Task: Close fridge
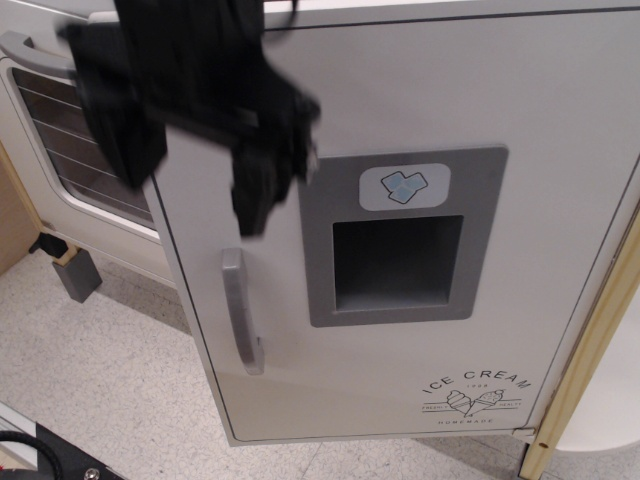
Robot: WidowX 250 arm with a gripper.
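Blurred and black, the gripper (190, 165) hangs in front of the upper left part of the fridge door (400, 120), its two fingers pointing down. One finger (125, 135) lies over the door's left edge and the other finger (255, 195) sits just above the grey vertical handle (240, 325). They stand spread apart with nothing between them. Whether either finger touches the door panel cannot be told through the blur.

In this single view the white toy fridge fills most of the picture. Its door faces the camera, with the grey dispenser recess (400, 240) and blue ice sticker (404, 187) at centre and the ICE CREAM logo (478, 398) low on the right. Behind the door's left edge, the oven door (70, 150) with its wire-lined window shows, so the fridge door looks well open.

By my reading the closing push is the step in hand and much of it is still to come. The next move likely calls for a firm press on the handle side, driving the door back until it sits flush, while the fingers stay clear of the handle.
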